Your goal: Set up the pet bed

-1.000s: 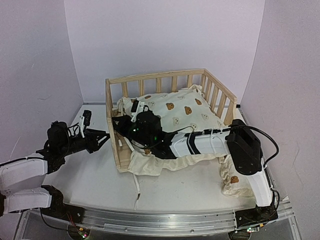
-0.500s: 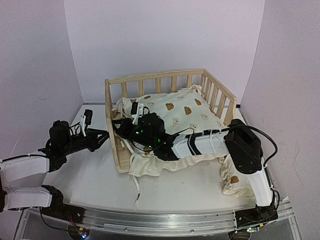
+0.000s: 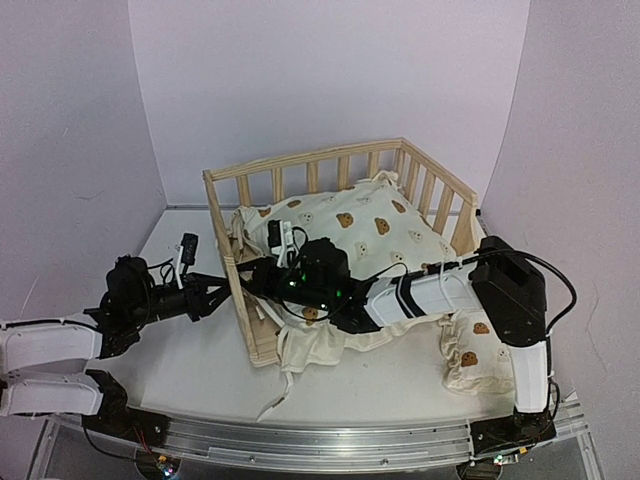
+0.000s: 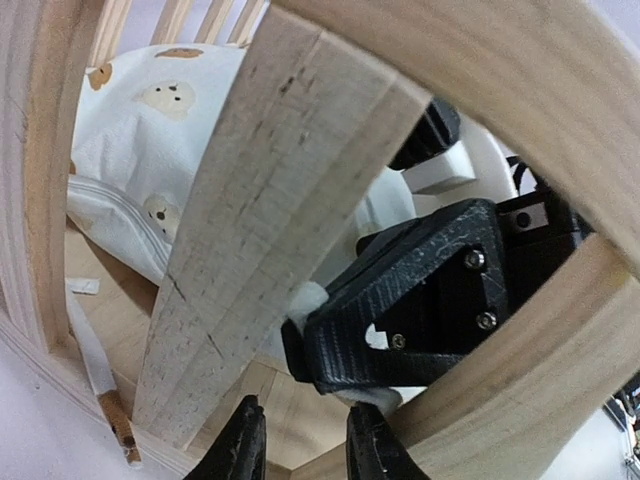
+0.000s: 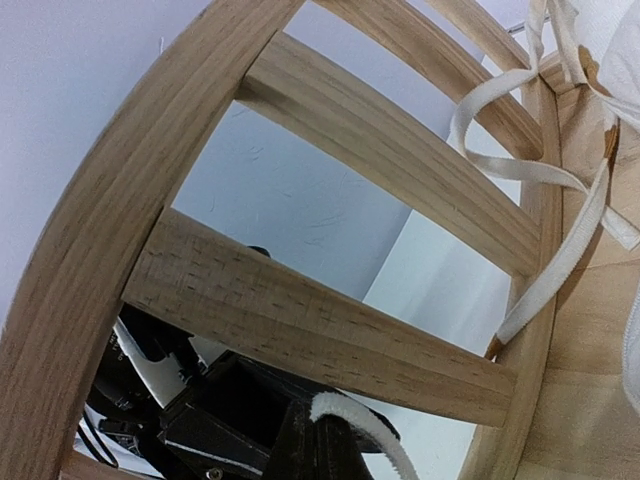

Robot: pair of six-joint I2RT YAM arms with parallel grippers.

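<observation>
The pet bed [image 3: 330, 155] is a pine slatted frame standing askew in mid-table, with the cream bear-print cushion [image 3: 370, 235] bunched inside it. My right gripper [image 3: 258, 283] reaches inside, low against the left rail, and is shut on a white cushion tie [image 5: 370, 430]. My left gripper [image 3: 222, 296] is open just outside the same rail. In the left wrist view its fingers [image 4: 240, 445] stand apart below a slat [image 4: 270, 200], facing the right gripper's tip [image 4: 300, 350] through the gap.
The small bear-print pillow [image 3: 468, 355] lies on the table right of the bed, beside the right arm's base. Loose cushion ties [image 3: 275, 400] trail over the bed's front edge. More ties [image 5: 560, 250] hang at the rail's corner post. Walls close in behind and beside.
The bed has swung, its front left corner moving right and toward the front. Both grippers moved right with it. The left gripper has closed in on the rail.
</observation>
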